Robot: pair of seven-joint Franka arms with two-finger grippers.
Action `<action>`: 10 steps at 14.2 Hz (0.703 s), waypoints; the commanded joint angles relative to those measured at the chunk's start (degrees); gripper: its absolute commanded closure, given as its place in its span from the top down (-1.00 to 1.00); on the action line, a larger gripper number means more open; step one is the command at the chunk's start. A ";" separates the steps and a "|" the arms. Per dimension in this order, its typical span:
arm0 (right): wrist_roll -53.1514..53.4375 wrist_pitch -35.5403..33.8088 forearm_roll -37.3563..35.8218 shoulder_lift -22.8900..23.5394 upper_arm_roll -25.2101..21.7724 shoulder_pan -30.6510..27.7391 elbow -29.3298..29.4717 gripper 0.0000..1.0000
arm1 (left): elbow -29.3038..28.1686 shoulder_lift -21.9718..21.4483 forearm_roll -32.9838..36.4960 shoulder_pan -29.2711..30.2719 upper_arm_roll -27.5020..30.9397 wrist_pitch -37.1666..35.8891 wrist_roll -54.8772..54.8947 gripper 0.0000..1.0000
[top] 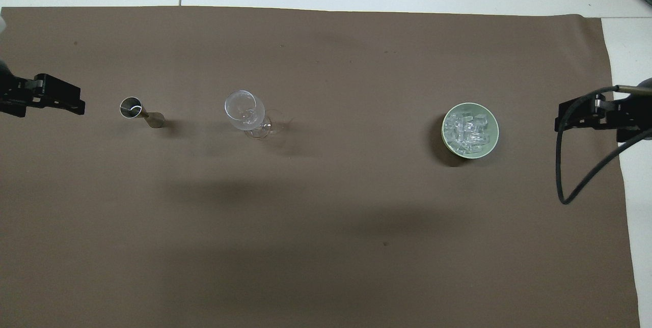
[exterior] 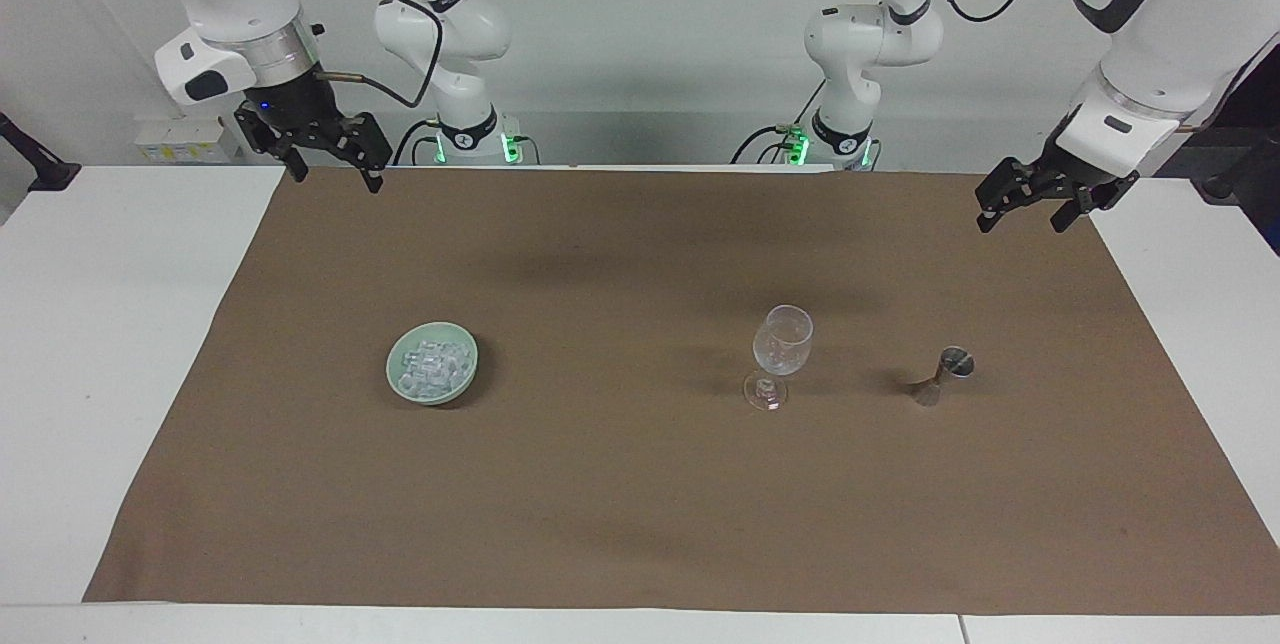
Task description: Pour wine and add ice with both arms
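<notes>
While heaped, ice (exterior: 433, 368) shows no long axis.

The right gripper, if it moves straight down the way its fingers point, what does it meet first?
Probably only the brown cloth near its edge. The open right gripper hangs there, well clear of the pale green bowl of ice, though depth is uncertain.
</notes>
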 commanded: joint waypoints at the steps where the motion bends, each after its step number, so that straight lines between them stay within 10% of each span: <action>1: -0.88 -0.07 2.31 -0.70 0.54 -1.01 -0.45 1.00 | 0.46 -0.37 -0.29 0.27 0.27 -1.41 0.67 1.00; 10: -1.06 0.12 2.85 -0.70 0.54 -1.10 -0.44 1.00 | 0.99 -0.11 -0.29 -0.34 -0.08 -0.35 -0.12 1.00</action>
